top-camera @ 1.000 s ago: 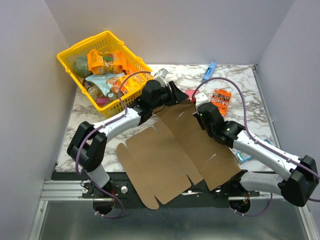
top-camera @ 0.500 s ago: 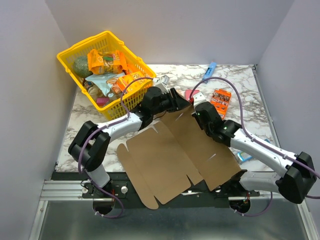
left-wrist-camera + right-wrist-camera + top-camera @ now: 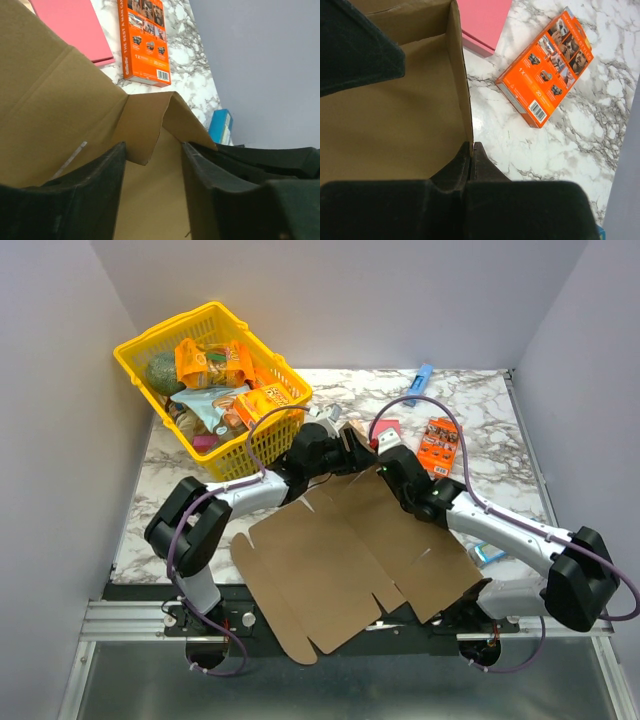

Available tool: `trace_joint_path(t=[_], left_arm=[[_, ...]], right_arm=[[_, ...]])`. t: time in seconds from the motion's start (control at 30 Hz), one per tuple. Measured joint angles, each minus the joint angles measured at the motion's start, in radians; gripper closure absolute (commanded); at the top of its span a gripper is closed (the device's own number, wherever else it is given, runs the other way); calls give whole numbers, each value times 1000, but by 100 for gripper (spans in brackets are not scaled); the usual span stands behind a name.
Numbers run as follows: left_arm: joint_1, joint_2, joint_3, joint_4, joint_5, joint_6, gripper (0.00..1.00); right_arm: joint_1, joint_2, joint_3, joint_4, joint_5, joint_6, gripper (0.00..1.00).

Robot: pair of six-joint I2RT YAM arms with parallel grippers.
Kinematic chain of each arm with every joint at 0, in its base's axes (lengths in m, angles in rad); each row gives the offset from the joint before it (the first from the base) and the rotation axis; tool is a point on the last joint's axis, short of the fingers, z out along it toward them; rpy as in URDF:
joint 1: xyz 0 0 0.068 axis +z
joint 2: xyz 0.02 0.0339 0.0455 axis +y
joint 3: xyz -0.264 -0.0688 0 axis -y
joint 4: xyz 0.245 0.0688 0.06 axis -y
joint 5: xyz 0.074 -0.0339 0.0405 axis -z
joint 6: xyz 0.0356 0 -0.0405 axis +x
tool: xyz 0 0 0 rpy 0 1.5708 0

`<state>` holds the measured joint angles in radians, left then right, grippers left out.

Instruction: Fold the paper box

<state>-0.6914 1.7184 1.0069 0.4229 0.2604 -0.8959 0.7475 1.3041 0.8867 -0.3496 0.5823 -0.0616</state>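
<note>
Closer to the yellow basket [image 3: 165, 326] than a second ago: right end effector [image 3: 385, 458], now almost against the left end effector [image 3: 350, 443]. Shifted the same way too, the far flap of the paper box [image 3: 350, 550], and tipped up steeper.

Brown cardboard sheet otherwise spread flat on the marble tabletop [image 3: 480, 400], starting just on the near side of the basket and running away from it, out past the tabletop's near edge above the arm bases.

Right end effector clamped tight on the top edge of the upright flap, fingers [image 3: 455, 172] pressed together with the cardboard between.

Left end effector on the basket side of that flap, fingers [image 3: 90, 195] standing apart, a folded corner of the flap poking into the gap. Contact with either finger hard to make out from the wrist view; probably not gripped.

Pink flat packet [image 3: 385, 430] beyond the flap, farther from the basket than both end effectors, partly tucked behind the cardboard. Orange printed box [image 3: 438, 445] farther still from the basket, lying flat, apart from the sheet. Blue item [image 3: 421, 383] at the tabletop's far edge, well apart from the basket. Snack bags [image 3: 210, 362] piled inside the basket.
</note>
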Motion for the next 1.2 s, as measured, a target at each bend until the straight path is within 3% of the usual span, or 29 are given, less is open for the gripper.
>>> trace_joint_path(t=[0.2, 0.4, 0.53, 0.6, 0.8, 0.97, 1.2], left_arm=[[0, -38, -11, -63, -42, 62, 11], [5, -232, -110, -127, -134, 127, 10], [7, -361, -233, -125, -175, 145, 20], [6, -394, -309, -114, -181, 143, 30], [-58, -405, -520, -114, -188, 108, 45], [-132, -382, -571, -106, -198, 82, 51], [-147, -338, -639, -16, -216, 38, 58]], right_arm=[[5, 0, 0, 17, 60, -35, 99], [5, -5, 0, 23, 85, -71, 99], [5, -15, 0, 25, 88, -79, 99], [6, -19, 1, 24, 88, -81, 99], [25, -19, 22, 7, 92, -76, 99], [70, -13, 64, -4, 122, -68, 99], [180, 24, 145, -43, 196, -33, 99]])
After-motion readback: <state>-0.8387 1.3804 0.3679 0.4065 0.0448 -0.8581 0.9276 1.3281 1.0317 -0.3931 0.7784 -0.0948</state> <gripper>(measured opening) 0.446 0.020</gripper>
